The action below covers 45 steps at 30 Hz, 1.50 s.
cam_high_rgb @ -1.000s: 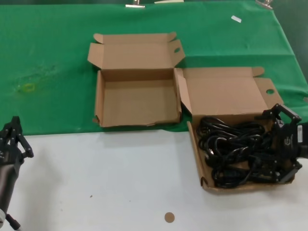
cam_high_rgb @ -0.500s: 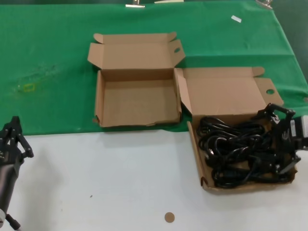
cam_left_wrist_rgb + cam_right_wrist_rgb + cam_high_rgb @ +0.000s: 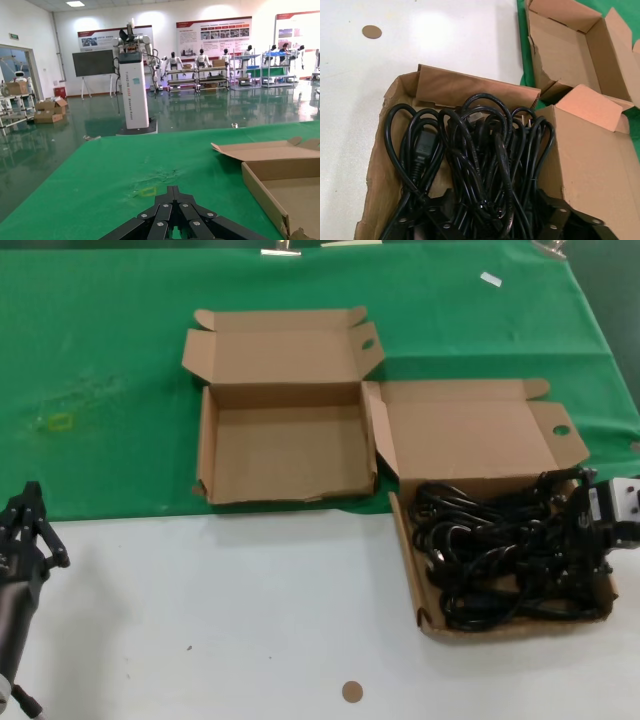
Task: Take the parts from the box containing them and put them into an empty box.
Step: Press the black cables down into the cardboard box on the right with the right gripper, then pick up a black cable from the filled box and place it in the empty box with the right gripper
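Head view: right gripper (image 3: 578,540) fingers spread, down among the cables (image 3: 490,555) (no label readable); left gripper (image 3: 25,530) fingers closed, empty.

Robot lab: humanoid robots (image 3: 202,59), shelving (image 3: 220,80).

Two cardboard boxes (image 3: 285,455) (both open), one tangled heap of cables (image 3: 495,550).

The cables (image 3: 495,555) fill the right-hand box (image 3: 425,570) wall to wall, and the right hand (image 3: 578,545) sits down among them at its outer end. The left-hand box (image 3: 205,440) beside it lies open from above, and both lids lie folded back beyond the far sides. Bare white bench (image 3: 230,620) lies in front, with only a small brown disc (image 3: 352,692) on it.
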Each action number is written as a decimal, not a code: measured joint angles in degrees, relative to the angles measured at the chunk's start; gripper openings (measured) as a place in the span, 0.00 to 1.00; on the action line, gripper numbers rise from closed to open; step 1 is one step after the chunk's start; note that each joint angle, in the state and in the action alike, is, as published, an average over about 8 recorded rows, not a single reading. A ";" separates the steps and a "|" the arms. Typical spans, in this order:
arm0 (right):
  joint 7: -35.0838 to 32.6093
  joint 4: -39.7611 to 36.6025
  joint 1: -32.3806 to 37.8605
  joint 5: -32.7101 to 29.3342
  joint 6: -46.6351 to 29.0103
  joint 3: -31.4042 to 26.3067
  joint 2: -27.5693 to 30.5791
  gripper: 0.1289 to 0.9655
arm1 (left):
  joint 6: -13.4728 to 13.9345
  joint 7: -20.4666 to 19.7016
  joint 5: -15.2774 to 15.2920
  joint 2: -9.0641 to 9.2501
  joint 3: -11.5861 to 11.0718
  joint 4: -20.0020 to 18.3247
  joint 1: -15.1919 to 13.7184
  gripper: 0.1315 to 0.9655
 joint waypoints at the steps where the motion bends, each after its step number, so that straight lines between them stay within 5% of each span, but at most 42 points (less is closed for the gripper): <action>1: -0.05 -0.18 0.14 -0.15 -0.09 -0.08 -0.17 0.63 | 0.00 0.00 0.00 0.00 0.00 0.00 0.00 0.01; 6: -0.22 -0.71 0.57 -0.68 -0.45 -0.32 -0.77 0.60 | 0.00 0.00 0.00 0.00 0.00 0.00 0.00 0.01; 14: -0.12 -0.28 0.26 -0.92 -0.64 -0.20 -1.06 0.34 | 0.00 0.00 0.01 0.00 0.00 0.00 0.00 0.01; 23: 0.93 1.82 -0.90 -1.06 -0.42 0.34 -0.38 0.15 | 0.00 0.00 0.00 0.00 0.00 0.00 0.00 0.01; 45: 7.69 11.10 1.19 -2.97 -3.92 0.80 2.46 0.10 | 0.00 0.00 0.00 0.00 0.00 0.00 0.00 0.01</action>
